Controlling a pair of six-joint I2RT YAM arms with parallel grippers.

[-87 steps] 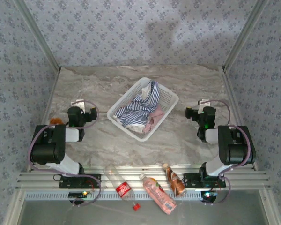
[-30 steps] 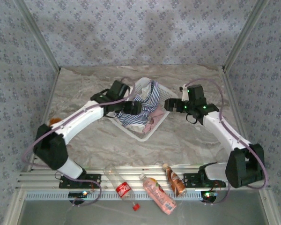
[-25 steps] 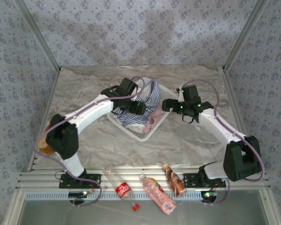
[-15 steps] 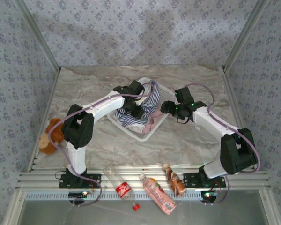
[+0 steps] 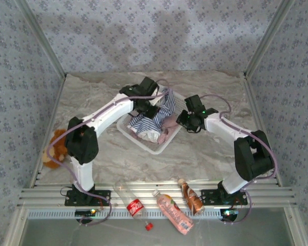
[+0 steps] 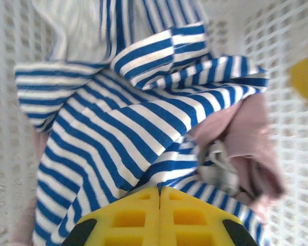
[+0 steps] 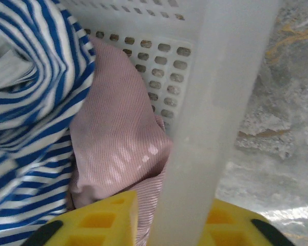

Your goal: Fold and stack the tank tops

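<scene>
Top view: left gripper (image 5: 148, 109) inside basket (image 5: 136, 141), right gripper (image 5: 181, 119) at its right wall; step in hand, taking tops out.
Left wrist: pinched shut on striped tank top (image 6: 108, 133).
Right wrist: narrowed astride basket wall, pink tank top (image 7: 118, 148) just inside.
Next: lift striped tank top clear, basket steadied.

We are finding no word, brand or number that we can truly read. At the near edge a clear bottle (image 5: 127, 197) is carrying a red label (image 5: 136, 208), and a pink bottle (image 5: 173, 212) and a brown bottle (image 5: 192, 197) are showing printed wraps — yet their lettering is coming through too small and blurred for us to make out.
</scene>
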